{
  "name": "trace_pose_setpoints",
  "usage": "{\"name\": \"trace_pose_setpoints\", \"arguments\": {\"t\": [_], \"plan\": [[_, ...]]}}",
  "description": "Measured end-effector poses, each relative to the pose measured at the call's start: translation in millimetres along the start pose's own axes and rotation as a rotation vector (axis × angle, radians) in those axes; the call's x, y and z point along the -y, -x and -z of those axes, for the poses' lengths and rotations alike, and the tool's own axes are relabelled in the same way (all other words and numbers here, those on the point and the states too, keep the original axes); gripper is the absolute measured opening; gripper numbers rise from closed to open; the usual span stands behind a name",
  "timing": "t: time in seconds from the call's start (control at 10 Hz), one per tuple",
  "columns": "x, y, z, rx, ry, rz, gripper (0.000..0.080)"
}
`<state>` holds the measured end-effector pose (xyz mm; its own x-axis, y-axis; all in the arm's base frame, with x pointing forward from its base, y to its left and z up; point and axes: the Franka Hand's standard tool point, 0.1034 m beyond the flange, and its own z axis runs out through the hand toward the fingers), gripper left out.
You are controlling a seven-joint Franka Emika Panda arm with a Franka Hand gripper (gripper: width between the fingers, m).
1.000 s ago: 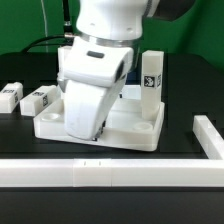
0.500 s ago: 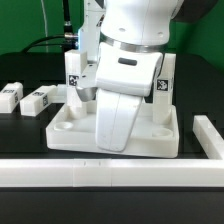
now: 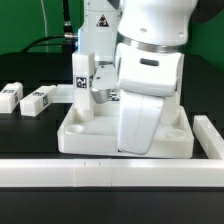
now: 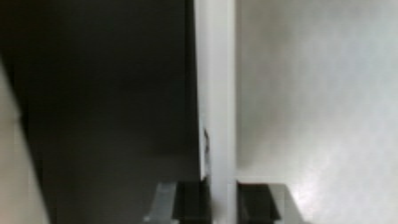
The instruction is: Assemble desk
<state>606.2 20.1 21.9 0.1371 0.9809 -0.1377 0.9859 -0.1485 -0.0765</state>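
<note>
Black table [image 3: 30,130] filled the scene under a green backdrop. At nine o'clock from the centre, against the exterior view's left edge, lay a small white block leg [image 3: 9,97] with a black-and-white tag. Just beside it, at its three o'clock, lay a second small white block leg [image 3: 40,100]. Both lay flat, well apart from the arm.

Next came the large white rectangular plastic panel [image 3: 85,135], with a raised rim and round corner sockets, resting flat on the table in the middle. A third white block leg [image 3: 82,78] stood upright at the panel's ten o'clock corner, its tag facing the camera.

The white robot arm [image 3: 150,70] reached down over the panel's three o'clock half and hid that part. In the wrist view the gripper [image 4: 217,203] was closed, its dark fingers [image 4: 178,205] pinching the panel's thin raised rim between them.

A long white border rail [image 3: 100,172] ran along the panel's six o'clock side, near it, and turned away from the camera at four o'clock, past the panel's end.
</note>
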Motion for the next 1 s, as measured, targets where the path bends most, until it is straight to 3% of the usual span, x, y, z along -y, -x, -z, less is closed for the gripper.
{"name": "trace_pose_setpoints", "arguments": {"t": [0.2, 0.7, 0.9, 1.0], "plan": [[-15.6, -17.0, 2.8, 0.013, 0.000, 0.124, 0.0063], [-24.1, -18.4, 4.2, 0.027, -0.007, 0.092, 0.0063], [-28.7, -18.5, 12.4, 0.035, -0.018, 0.068, 0.0063], [-23.3, -17.8, 14.8, 0.045, -0.052, 0.067, 0.0270]]}}
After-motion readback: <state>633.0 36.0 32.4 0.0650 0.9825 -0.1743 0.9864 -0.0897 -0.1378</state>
